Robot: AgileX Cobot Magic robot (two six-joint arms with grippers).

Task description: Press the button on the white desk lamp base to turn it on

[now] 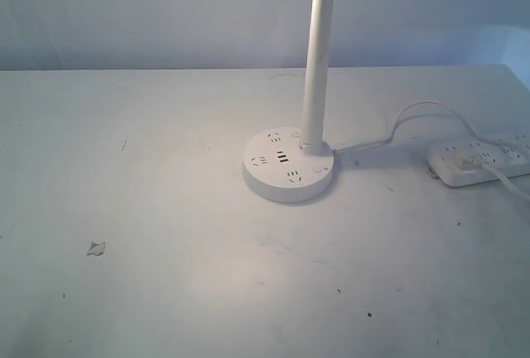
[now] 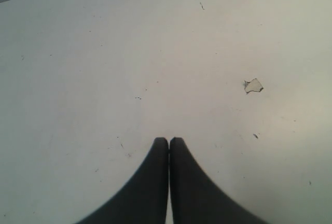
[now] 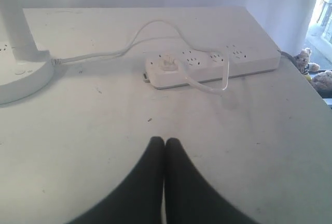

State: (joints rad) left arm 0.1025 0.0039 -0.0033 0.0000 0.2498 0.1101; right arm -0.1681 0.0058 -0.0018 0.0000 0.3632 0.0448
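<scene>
We saw a plain, lab-like workbench: a scuffed white table (image 1: 166, 275) against a bare pale wall (image 1: 166, 18). A power strip (image 3: 249, 60) lay on it, plush toys (image 3: 306, 59) beyond its edge.

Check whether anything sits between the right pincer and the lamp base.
Nothing visible does: only bare table lies between the right pincer and the white desk lamp base; the power strip sits aside.

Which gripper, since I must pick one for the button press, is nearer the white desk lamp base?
Right, probably. The right gripper faces the table with the white desk lamp base close by in its view; the left gripper sees only table and a small scrap.
</scene>
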